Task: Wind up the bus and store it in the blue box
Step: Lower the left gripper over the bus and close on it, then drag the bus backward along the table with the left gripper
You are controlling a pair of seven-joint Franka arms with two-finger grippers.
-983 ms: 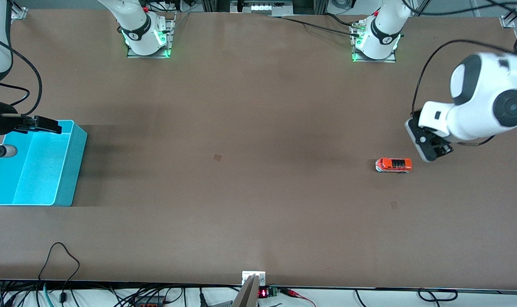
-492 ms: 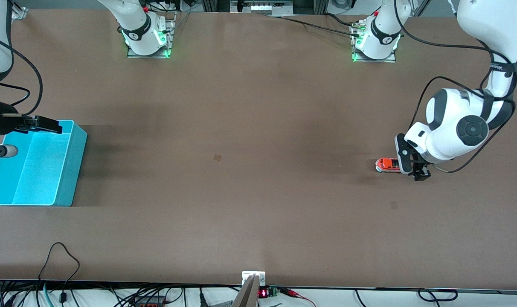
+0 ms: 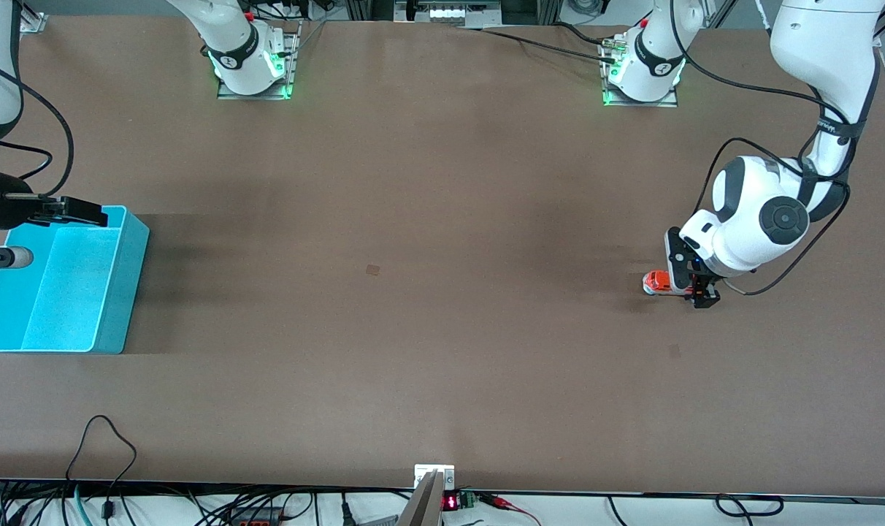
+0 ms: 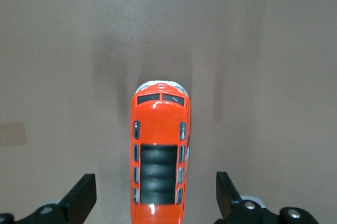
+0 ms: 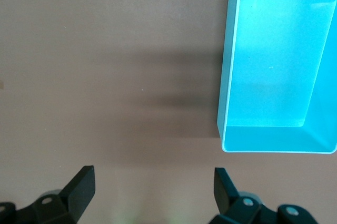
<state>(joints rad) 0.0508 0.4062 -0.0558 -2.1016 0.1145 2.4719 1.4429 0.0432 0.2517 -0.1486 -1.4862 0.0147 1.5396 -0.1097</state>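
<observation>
The small orange bus (image 3: 656,281) stands on the table toward the left arm's end. My left gripper (image 3: 689,283) is low over its rear and hides that part in the front view. In the left wrist view the bus (image 4: 159,150) lies lengthwise between the open fingers (image 4: 84,196) of the left gripper (image 4: 156,197), with a gap on both sides. The blue box (image 3: 125,292) sits at the right arm's end of the table. My right gripper (image 3: 74,213) waits open above one end of it. In the right wrist view the right gripper (image 5: 152,192) holds nothing, beside the blue box (image 5: 274,140).
Two small tape marks (image 3: 372,269) (image 3: 674,351) lie flat on the brown table. Both arm bases (image 3: 251,66) (image 3: 643,69) stand along the edge farthest from the front camera. Cables and a small bracket (image 3: 434,478) run along the nearest edge.
My left arm has swung in and come down over the bus, so the open fingers now straddle its rear. The bus, the box and the right arm have not moved.
</observation>
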